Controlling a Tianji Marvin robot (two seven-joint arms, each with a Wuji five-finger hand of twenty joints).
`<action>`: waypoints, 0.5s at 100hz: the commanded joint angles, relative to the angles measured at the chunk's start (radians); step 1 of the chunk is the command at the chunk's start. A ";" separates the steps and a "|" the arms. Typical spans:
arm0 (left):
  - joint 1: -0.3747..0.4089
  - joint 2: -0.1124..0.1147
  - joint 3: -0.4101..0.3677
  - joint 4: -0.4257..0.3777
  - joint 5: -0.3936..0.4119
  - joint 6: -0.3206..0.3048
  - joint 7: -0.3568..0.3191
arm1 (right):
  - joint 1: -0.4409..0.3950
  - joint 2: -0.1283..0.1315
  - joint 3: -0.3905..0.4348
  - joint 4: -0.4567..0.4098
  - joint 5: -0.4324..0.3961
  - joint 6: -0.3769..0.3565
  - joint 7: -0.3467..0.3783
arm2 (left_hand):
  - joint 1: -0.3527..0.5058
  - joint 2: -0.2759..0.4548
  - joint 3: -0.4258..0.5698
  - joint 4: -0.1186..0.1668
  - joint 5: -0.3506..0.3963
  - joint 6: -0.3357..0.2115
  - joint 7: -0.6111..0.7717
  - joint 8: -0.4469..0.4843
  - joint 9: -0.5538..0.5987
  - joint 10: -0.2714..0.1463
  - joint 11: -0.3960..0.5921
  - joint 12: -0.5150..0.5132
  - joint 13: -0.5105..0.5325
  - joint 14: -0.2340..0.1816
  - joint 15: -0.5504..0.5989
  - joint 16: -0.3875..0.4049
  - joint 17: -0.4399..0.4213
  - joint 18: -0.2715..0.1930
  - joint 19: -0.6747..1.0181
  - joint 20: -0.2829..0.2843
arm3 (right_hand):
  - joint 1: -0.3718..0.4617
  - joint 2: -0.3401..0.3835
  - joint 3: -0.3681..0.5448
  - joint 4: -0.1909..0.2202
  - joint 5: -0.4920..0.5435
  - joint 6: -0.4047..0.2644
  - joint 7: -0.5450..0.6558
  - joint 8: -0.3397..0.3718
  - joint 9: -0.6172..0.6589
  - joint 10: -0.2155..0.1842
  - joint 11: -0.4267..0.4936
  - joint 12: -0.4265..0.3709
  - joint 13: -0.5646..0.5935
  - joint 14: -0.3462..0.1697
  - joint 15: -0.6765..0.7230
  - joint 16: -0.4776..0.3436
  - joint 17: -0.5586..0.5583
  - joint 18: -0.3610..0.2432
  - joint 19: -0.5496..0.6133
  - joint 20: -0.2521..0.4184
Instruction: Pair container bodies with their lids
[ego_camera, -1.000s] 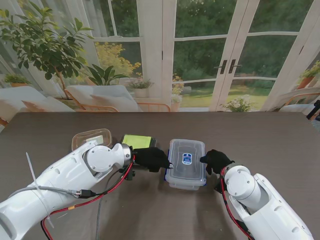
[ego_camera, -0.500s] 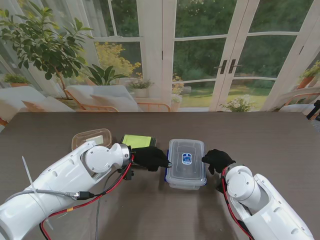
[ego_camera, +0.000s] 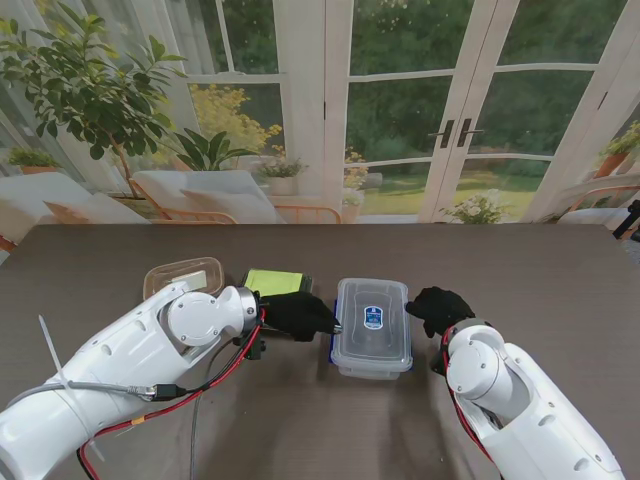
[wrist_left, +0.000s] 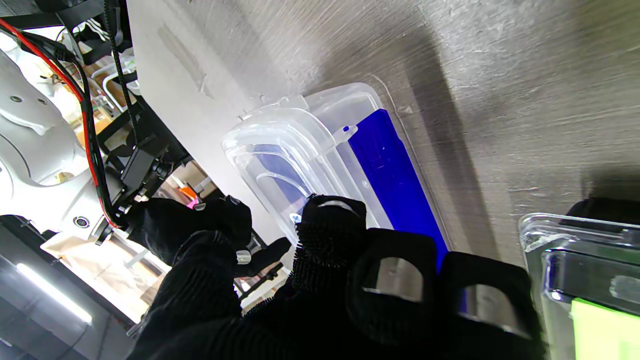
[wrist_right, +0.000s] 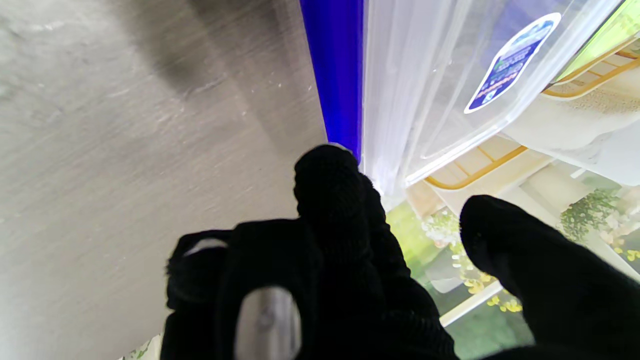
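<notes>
A clear lidded container (ego_camera: 373, 325) with a blue label stands mid-table, and its lid (wrist_right: 440, 75) sits on the body. Blue latches run along its sides (wrist_left: 395, 175) (wrist_right: 334, 65). My left hand (ego_camera: 298, 315) is at its left side with bent fingers (wrist_left: 330, 235) touching the rim and latch, thumb apart. My right hand (ego_camera: 438, 307) is beside the far right corner, with one fingertip (wrist_right: 325, 170) at the blue latch and the thumb spread away. Neither hand grips anything. A green-lidded container (ego_camera: 274, 283) (wrist_left: 590, 280) lies just behind my left hand.
A clear container with a pale lid (ego_camera: 182, 277) sits at the left, beyond my left forearm. Red and black cables hang from that arm. The dark wood table (ego_camera: 520, 270) stretches away to the right and toward the windows.
My right hand has slid farther from me along the container's right side, from its middle toward the far corner. The left hand and the container have hardly moved.
</notes>
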 joint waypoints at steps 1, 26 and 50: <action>0.003 0.000 -0.005 -0.002 0.001 0.000 -0.016 | 0.004 -0.006 -0.004 -0.012 -0.013 -0.014 -0.001 | -0.027 0.058 -0.018 0.009 0.016 -0.021 -0.014 -0.006 0.015 0.017 0.026 -0.001 0.029 -0.035 0.010 -0.005 0.029 -0.014 0.179 -0.007 | -0.028 0.000 -0.020 -0.017 -0.027 -0.040 -0.010 -0.009 -0.050 0.095 -0.029 -0.005 0.011 0.014 -0.046 -0.037 0.543 0.089 0.046 -0.057; 0.017 0.002 -0.031 -0.005 0.012 0.006 -0.009 | 0.023 -0.006 -0.025 -0.023 -0.063 -0.089 -0.029 | -0.029 0.056 -0.018 0.009 0.034 -0.030 -0.007 -0.003 0.015 0.017 0.024 -0.002 0.029 -0.035 0.010 -0.005 0.029 -0.014 0.178 -0.008 | -0.006 -0.036 -0.020 -0.030 -0.027 -0.112 0.035 0.017 -0.478 0.142 -0.208 -0.208 -0.222 0.180 -0.612 -0.279 0.066 0.147 -0.309 -0.063; 0.039 0.001 -0.065 -0.008 0.034 0.011 0.019 | 0.056 0.008 -0.058 -0.015 -0.126 -0.160 0.000 | -0.030 0.052 -0.017 0.008 0.053 -0.050 -0.001 0.000 0.016 0.041 -0.082 -0.048 0.027 0.022 -0.090 -0.030 0.003 0.003 0.138 -0.018 | -0.005 -0.078 -0.073 -0.043 -0.066 -0.153 0.037 0.021 -0.643 0.098 -0.315 -0.331 -0.493 0.165 -0.935 -0.410 -0.174 0.103 -0.528 -0.104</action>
